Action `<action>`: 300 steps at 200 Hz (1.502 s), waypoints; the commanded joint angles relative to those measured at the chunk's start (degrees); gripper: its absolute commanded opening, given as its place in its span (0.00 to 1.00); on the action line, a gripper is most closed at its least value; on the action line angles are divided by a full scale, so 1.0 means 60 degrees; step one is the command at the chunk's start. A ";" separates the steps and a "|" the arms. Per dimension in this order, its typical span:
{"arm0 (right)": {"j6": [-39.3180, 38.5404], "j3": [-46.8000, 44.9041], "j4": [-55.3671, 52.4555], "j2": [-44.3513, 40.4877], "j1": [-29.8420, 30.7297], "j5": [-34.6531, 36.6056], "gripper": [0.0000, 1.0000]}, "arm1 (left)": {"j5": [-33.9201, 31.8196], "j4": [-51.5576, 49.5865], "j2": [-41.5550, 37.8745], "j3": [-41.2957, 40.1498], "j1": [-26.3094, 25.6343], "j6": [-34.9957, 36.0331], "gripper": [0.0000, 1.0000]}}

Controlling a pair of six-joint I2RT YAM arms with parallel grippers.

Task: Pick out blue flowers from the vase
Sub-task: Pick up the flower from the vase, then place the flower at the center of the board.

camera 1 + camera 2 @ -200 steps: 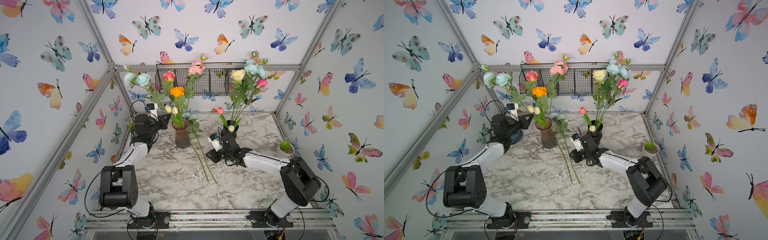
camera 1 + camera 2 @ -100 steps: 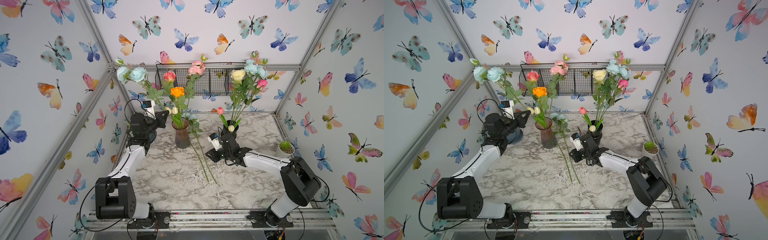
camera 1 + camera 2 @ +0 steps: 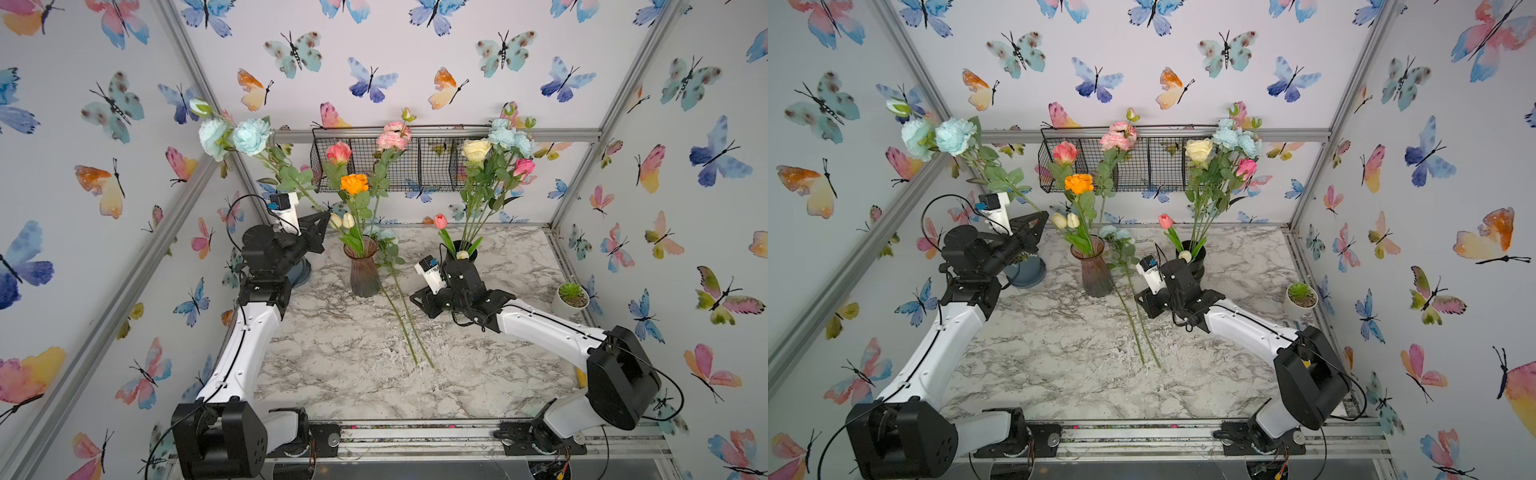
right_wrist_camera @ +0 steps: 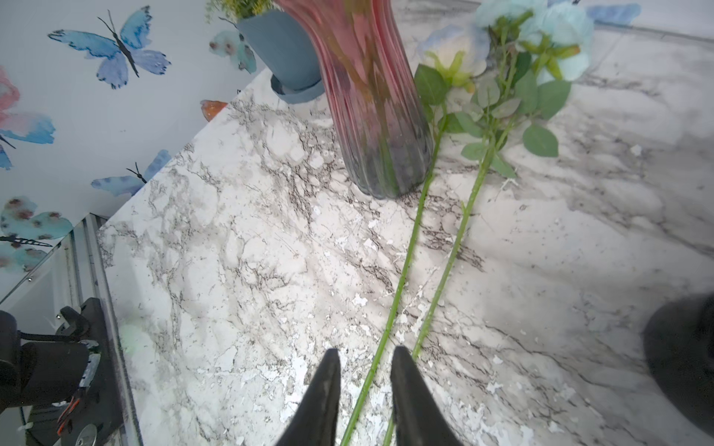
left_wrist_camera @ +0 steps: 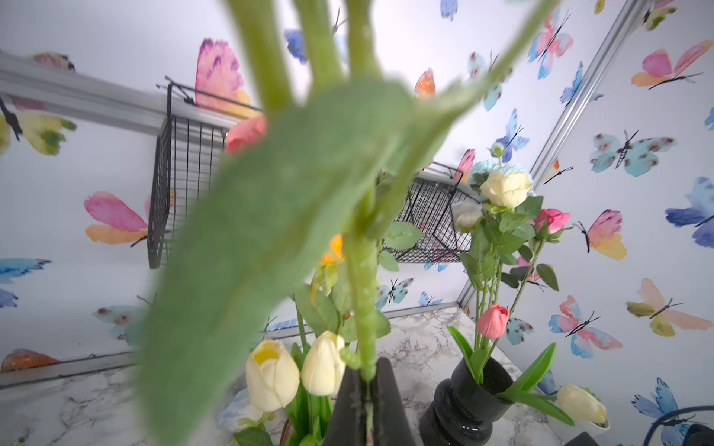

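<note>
Butterfly wallpaper boxes in a marble tabletop (image 3: 332, 374) where the left gripper (image 5: 367, 390) is clamped tight on a blue stem (image 3: 291, 174). Its long axis slants from the jaws up and away toward the left wall, with the pale aqua heads high at the far end. Leaves hide the foot of the stem, so I cannot tell whether it has cleared the ribbed glass vase (image 3: 365, 274) just beside the jaws. Two blue stems (image 3: 405, 328) lie flat on the marble on the far side of that vase from the left arm, heads toward the back wall and cut ends toward the front. Laying the held one beside them would likely mean carrying it across and tipping it to the same line. The right gripper (image 4: 365, 351) hovers low over those stems, jaws partly apart and empty. Blue blooms (image 3: 509, 135) stand in the black vase (image 3: 1196, 253) close behind the right gripper, so the right arm looks nearer to them.
</note>
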 commanded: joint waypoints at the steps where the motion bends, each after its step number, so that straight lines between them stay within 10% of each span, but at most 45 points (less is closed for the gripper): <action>1: -0.0387 0.0390 -0.0555 -0.0486 0.0054 0.0311 0.26 | 0.0150 -0.0144 -0.0795 0.0447 0.0012 -0.0197 0.03; 76: -0.0880 0.0673 -0.0950 -0.1709 0.0492 0.0454 0.27 | 0.0440 -0.1051 -0.2083 0.0720 -0.0619 -0.0324 0.03; 207: -0.0981 0.0618 -0.0745 -0.2782 0.1891 0.1413 0.29 | -0.1348 -0.1375 -0.2984 -0.1987 -0.4716 0.0332 0.03; 300: -0.0414 0.0154 0.0296 -0.2155 0.2030 0.0969 0.30 | -0.1595 -0.1399 -0.2629 -0.2337 -0.5159 0.0417 0.03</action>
